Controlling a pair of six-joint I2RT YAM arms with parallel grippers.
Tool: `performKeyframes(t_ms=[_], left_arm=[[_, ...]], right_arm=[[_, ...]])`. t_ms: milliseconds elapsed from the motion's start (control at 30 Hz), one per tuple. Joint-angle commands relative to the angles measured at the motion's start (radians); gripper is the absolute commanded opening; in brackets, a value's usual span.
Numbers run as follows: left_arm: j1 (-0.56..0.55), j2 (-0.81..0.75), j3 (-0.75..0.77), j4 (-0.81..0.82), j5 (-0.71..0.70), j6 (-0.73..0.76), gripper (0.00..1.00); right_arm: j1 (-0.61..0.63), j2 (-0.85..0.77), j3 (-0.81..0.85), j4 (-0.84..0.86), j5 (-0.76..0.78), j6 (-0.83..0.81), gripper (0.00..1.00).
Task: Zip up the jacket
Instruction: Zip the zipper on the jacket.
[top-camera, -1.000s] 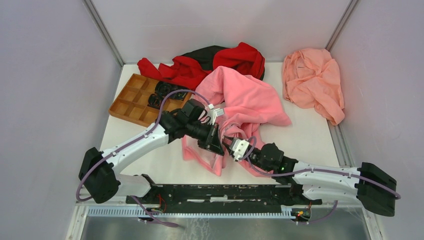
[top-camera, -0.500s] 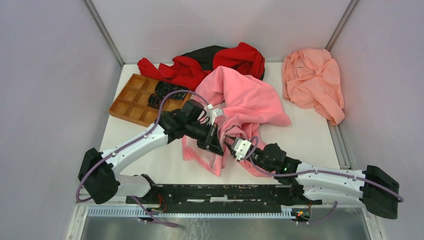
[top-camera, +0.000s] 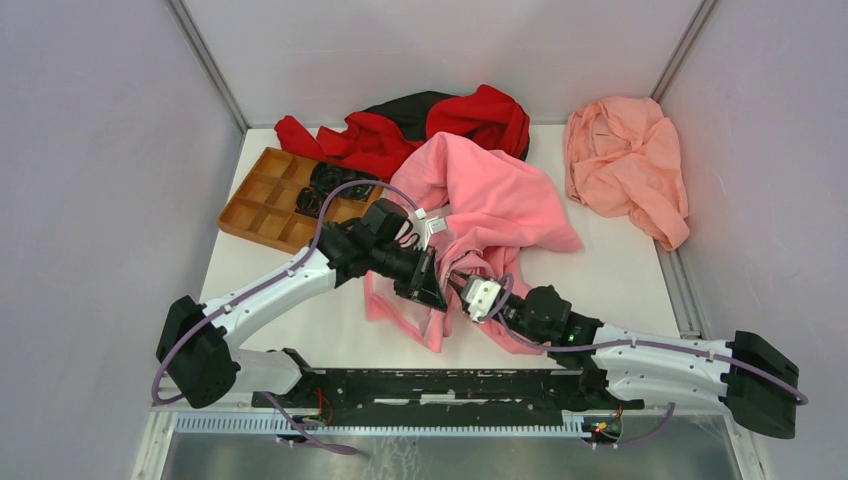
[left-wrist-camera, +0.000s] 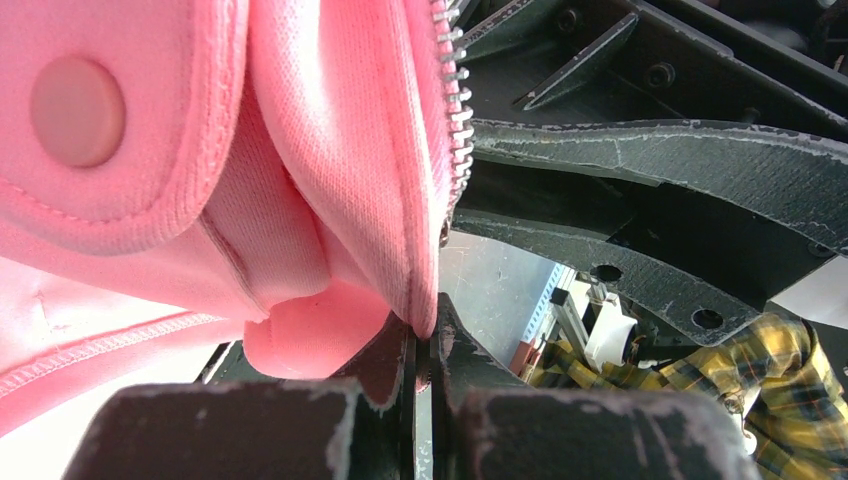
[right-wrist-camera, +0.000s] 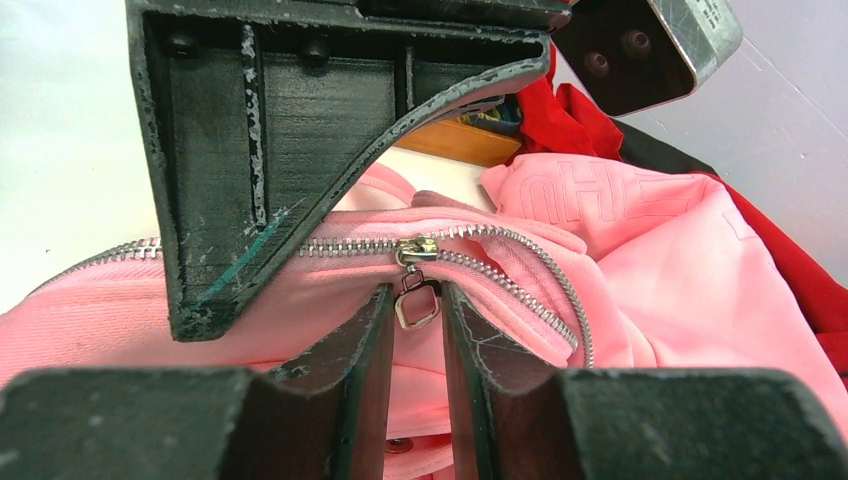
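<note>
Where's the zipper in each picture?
Top external: too small to see, where the left gripper meets the right gripper.
Left wrist: zipper teeth run down the upper middle.
Right wrist: zipper pull hangs at centre, between the right gripper's fingers.
Shared landmark: the pink jacket.

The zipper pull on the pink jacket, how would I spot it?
Find the big pink jacket in the middle. Along its silver zipper teeth hangs the zipper pull, between the fingers of the right gripper. It's the only little diamond-shaped metal loop there.
</note>
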Motion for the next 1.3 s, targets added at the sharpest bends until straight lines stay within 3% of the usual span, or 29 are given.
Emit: performKeyframes(t_ms=[0,767,1267], left_arm=[[0.003,-0.013,0.008,0.013,0.05,-0.017,0.02],[0.004,-0.017,0.003,0.014,0.057,-0.014,0.02],[0.003,-0.025,0.002,0.015,0.068,-0.017,0.02]], right_arm=[[-0.002,-0.019,0.059,-0.015,0.032,-0.014,0.29],[-0.003,-0.032,0.112,-0.108,0.01,-0.055,0.26],[-0.013,0.01,0.124,-0.084,-0.018,-0.041,0.21]])
